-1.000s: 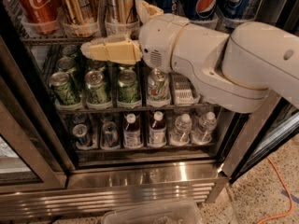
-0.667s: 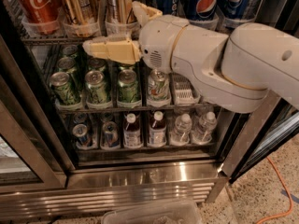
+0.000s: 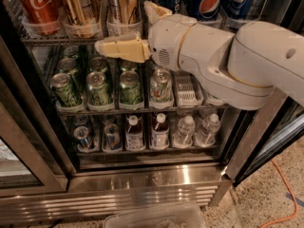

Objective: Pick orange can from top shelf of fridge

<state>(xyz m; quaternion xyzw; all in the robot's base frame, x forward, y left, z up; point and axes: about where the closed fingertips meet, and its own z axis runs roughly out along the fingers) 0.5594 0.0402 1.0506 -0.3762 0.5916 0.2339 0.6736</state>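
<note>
Two golden-orange cans stand in clear cups on the top shelf of the fridge, right of a red Coca-Cola can. My gripper is open, right in front of the right-hand orange can. One cream finger lies level below the can's cup. The other finger points up beside the can's right side. The can stands between them and is not gripped. My white arm comes in from the right.
Blue Pepsi cans stand at the right of the top shelf. Green cans fill the left of the middle rack, bottles the lower one. The dark door frame runs down the left. An orange cable lies on the floor at the right.
My gripper has shifted a little to the right, closer to the right-hand orange can. The cans have not moved.
</note>
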